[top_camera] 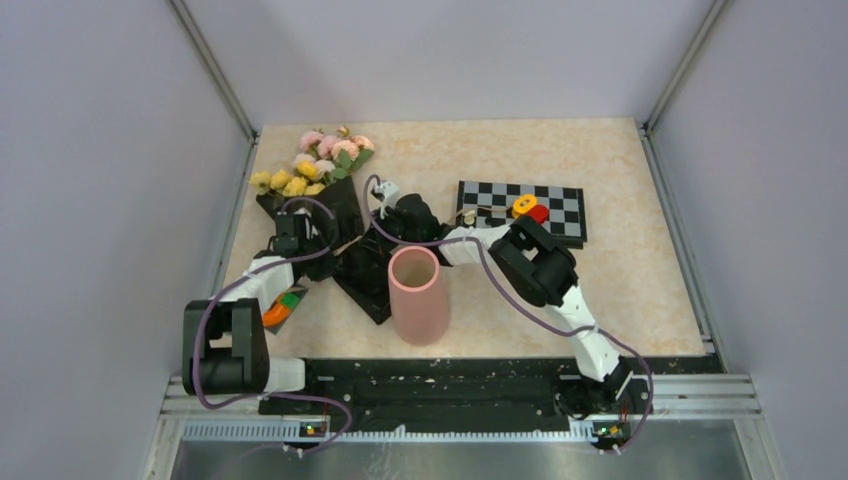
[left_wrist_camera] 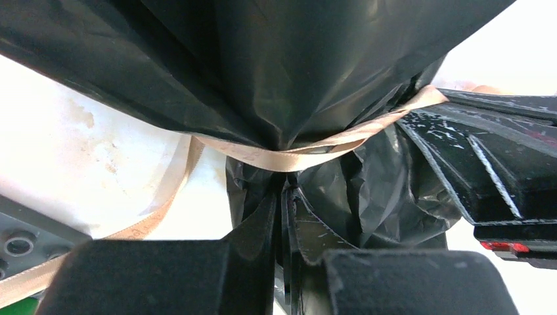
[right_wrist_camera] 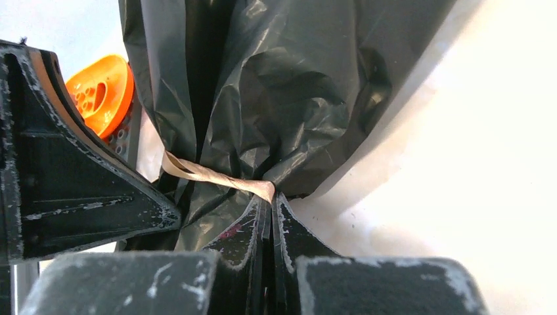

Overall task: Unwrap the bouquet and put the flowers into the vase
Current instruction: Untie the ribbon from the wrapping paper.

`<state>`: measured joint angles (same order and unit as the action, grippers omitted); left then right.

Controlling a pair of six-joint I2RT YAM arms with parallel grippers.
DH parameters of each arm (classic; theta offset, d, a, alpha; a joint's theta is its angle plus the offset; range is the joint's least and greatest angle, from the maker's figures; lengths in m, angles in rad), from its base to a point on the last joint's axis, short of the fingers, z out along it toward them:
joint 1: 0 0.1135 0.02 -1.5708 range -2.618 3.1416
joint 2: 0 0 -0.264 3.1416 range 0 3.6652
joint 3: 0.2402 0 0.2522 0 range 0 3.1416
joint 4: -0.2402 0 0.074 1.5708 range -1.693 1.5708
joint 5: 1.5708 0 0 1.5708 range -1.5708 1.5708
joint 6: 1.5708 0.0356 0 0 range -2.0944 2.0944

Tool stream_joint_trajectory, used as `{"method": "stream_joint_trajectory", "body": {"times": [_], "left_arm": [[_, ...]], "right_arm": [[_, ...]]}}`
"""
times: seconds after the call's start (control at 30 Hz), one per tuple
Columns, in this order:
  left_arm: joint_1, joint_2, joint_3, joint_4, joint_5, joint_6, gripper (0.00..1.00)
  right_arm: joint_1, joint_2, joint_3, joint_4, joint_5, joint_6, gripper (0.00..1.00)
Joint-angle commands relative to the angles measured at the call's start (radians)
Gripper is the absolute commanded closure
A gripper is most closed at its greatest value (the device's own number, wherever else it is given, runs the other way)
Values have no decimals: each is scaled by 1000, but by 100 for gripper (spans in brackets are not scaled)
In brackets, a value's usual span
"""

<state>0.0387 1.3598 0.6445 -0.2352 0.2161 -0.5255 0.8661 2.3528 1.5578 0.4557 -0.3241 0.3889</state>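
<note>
Barely started. Pinching the wrapping [left_wrist_camera: 276, 79] of the bouquet [top_camera: 320, 188] with left claw [left_wrist_camera: 286, 197], clamping its tied ribbon [left_wrist_camera: 295, 157] with right claw [right_wrist_camera: 269, 203], at the desk [top_camera: 620, 290]'s left beside the vase [top_camera: 417, 295]. Yet to untie, unwrap, insert flowers [top_camera: 330, 150].

stems: none show; the black wrapping paper [top_camera: 372, 285] covers them.
bouquet [top_camera: 325, 200] neck, top view: partly in view between both grippers.
ribbon [left_wrist_camera: 295, 156]: the knot cannot be made out. One tail blurs out at the left wrist view's lower left edge. The other end vanishes between the pressed-together tips of the right gripper [right_wrist_camera: 268, 205].
right gripper, left wrist view: cut by the right edge.
left gripper [left_wrist_camera: 284, 200]: pinches paper folds; whether a stem lies inside cannot be told.
orange disc [right_wrist_camera: 100, 92]: partly behind the left gripper's finger.
checkerboard [top_camera: 565, 220] pieces: one yellow-orange, one red, too small to tell shape.
table [right_wrist_camera: 460, 164], wrist views: bleached white, surface detail lost.
</note>
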Motion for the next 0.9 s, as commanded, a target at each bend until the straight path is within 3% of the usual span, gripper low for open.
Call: {"method": "stream_joint_trajectory", "body": {"times": [0.0, 0.13, 0.33, 0.4, 0.6, 0.87], "left_arm": [[0, -19, -14, -22, -36, 8, 92], [2, -40, -5, -39, -38, 16, 85], [2, -135, 62, -111, -38, 54, 47], [1, -176, 90, -133, -32, 69, 41], [2, -244, 122, -77, -47, 105, 40], [1, -63, 206, 20, 67, 108, 53]], "right_arm": [[8, -132, -51, 83, 84, 33, 100], [1, -148, -55, 91, 52, 51, 100], [-7, -137, -48, 86, -9, 47, 100], [-9, -132, -48, 80, -28, 39, 100], [-13, -127, -48, 64, -62, 29, 100], [-17, -117, -36, 40, -76, 22, 100]]}}
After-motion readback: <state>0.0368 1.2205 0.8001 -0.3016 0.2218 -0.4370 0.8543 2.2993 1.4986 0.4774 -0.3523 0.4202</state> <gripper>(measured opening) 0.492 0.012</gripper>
